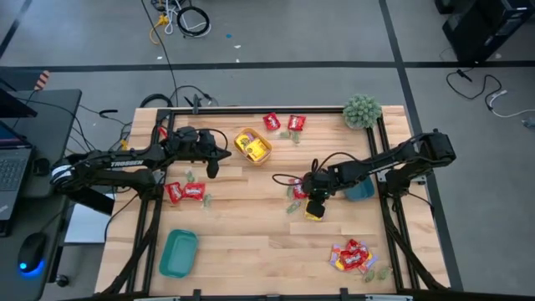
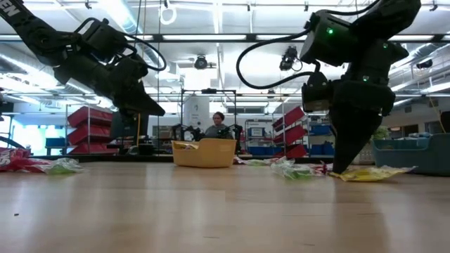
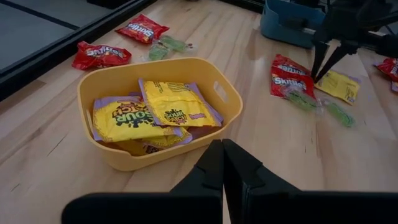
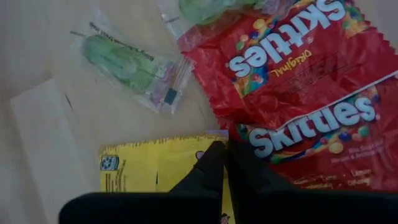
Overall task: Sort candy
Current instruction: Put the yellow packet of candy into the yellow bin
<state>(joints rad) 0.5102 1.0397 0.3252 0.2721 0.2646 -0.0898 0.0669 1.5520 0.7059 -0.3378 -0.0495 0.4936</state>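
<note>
From above, the left gripper [image 1: 212,170] hangs with its fingers clenched on nothing, just beside the small rectangular yellow plastic tray [image 1: 266,152] near the far middle of the pale wooden table [image 1: 251,226], while the right gripper [image 1: 315,209] is down at the table's right half, its tips on a flat yellow candy packet [image 1: 313,215]. Two shiny red candy packets [image 1: 185,192] lie near the left arm, a mixed pile of red and yellow sweets [image 1: 352,256] sits near the front right corner, a teal plastic tray [image 1: 178,252] rests front left, a blue plastic tray [image 1: 361,192] lies under the right arm, and a fuzzy green ball-shaped plant [image 1: 362,110] stands at the far right corner. In the low view the right gripper [image 2: 340,169] tapers to a closed point touching the table at the edge of the yellow packet [image 2: 373,173], and the left gripper [image 2: 149,107] hovers clear above the wood. The left wrist view shows its own dark fingers [image 3: 214,165] pressed together, empty, in front of the yellow tray [image 3: 155,157], which holds several yellow packets [image 3: 175,102]. The right wrist view shows the right gripper [image 4: 224,163] pinched shut on the yellow packet's [image 4: 155,168] edge, beside two red packets [image 4: 298,81] and a pale green wrapped sweet [image 4: 127,62].
</note>
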